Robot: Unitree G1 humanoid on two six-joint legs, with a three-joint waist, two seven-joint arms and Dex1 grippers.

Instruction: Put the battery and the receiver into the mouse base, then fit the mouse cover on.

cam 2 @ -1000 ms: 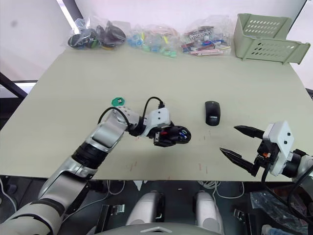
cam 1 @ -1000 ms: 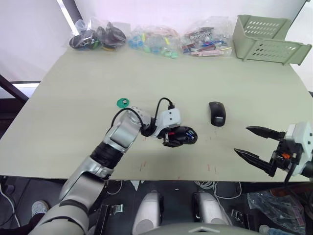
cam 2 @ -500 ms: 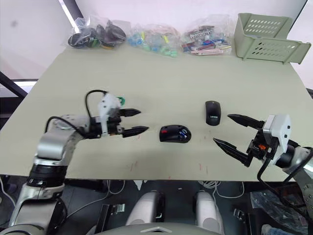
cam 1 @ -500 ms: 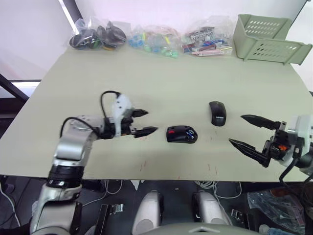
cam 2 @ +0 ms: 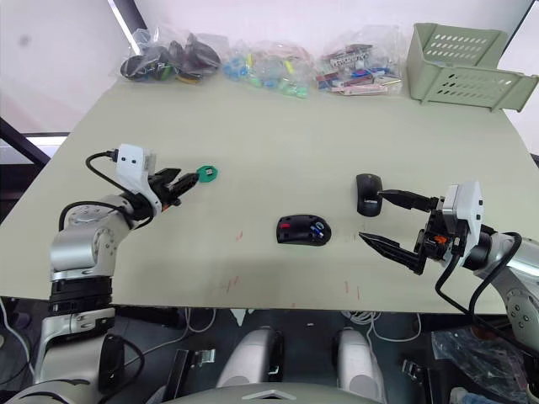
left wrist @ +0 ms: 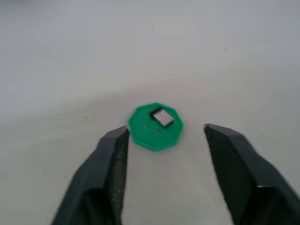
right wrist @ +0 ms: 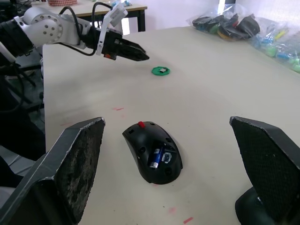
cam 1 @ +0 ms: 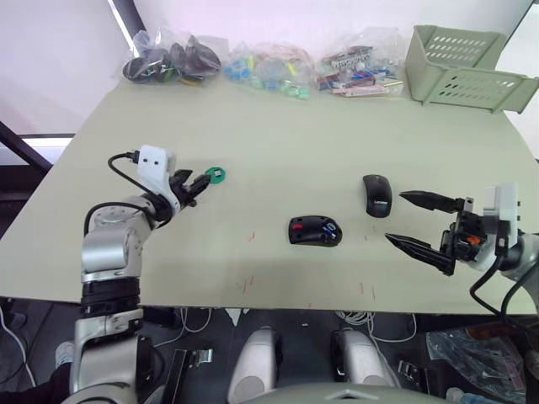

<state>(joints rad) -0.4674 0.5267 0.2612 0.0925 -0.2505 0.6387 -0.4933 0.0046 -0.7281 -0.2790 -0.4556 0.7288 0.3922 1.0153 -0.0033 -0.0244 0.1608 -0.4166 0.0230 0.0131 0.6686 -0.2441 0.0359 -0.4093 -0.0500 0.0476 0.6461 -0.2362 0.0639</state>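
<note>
Battery is now lying inside the mouse base at table centre, and the left gripper, spread and empty, has swung away to nine o'clock and is facing the receiver on the green disc. Right gripper, also spread, is waiting beside the mouse cover.

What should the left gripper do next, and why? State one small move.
Probably ease the left gripper forward and down so its open fingers straddle the receiver lying on the green disc. The battery already sits in the mouse base, the receiver is not yet in it, and the disc lies just ahead of the fingertips.
</note>
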